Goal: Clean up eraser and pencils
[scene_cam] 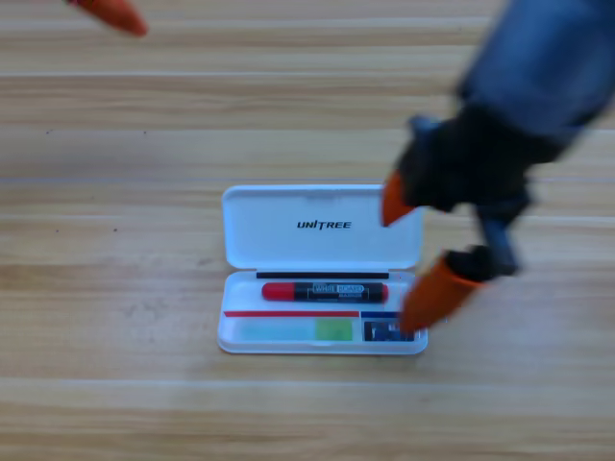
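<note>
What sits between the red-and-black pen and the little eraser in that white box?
In the high view, a thin red-and-blue pencil separates the red-and-black pen from the eraser; the right pincer hangs open beside them.

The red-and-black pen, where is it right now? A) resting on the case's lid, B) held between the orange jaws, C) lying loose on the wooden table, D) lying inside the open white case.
D: the red-and-black pen lies flat in the tray of the open white case, below the lid, while the right gripper hangs open at the case's right end, holding nothing.
</note>
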Robot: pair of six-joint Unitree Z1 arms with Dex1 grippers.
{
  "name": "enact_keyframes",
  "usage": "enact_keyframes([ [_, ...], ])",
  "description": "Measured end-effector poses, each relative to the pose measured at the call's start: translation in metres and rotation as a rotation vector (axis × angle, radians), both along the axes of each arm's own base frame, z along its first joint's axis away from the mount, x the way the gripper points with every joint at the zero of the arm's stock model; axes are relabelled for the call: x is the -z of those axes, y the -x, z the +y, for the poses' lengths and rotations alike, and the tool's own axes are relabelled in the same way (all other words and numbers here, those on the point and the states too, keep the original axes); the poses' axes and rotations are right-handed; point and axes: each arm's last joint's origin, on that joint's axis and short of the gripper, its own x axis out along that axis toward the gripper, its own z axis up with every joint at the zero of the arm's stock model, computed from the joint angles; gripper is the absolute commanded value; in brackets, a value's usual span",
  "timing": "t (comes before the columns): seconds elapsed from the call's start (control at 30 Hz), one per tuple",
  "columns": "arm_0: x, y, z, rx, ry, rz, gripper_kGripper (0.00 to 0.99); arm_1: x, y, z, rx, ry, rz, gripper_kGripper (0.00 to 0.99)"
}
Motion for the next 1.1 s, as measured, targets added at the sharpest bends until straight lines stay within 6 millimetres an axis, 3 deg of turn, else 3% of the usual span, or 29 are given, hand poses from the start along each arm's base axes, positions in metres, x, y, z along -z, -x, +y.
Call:
enact_keyframes([
  [0.13,0.027,-0.045,-0.004,0.035,0.106,0.064,0.000,-0.030,0.033,-0.043,0.041,-0.144,0.001,0.976],
  [0.3,0.093,-0.080,-0.010,0.058,0.182,0.218,0.000,-0.043,0.062,-0.085,0.072,-0.263,-0.036,0.980],
  [0.47,0.154,-0.099,-0.017,0.062,0.213,0.362,0.000,-0.049,0.070,-0.094,0.053,-0.305,-0.024,0.982],
  [0.6,0.188,-0.101,-0.031,0.081,0.208,0.447,0.000,-0.047,0.071,-0.094,0.045,-0.308,-0.008,0.982],
  [0.73,0.200,-0.095,-0.056,0.125,0.194,0.490,0.000,-0.040,0.071,-0.093,0.043,-0.299,0.005,0.982],
  [0.93,0.201,-0.077,-0.095,0.199,0.165,0.542,0.000,-0.035,0.069,-0.090,0.042,-0.302,0.004,0.983],
  [1.1,0.201,-0.066,-0.117,0.241,0.149,0.562,0.000,-0.035,0.069,-0.090,0.042,-0.304,0.002,0.983],
])
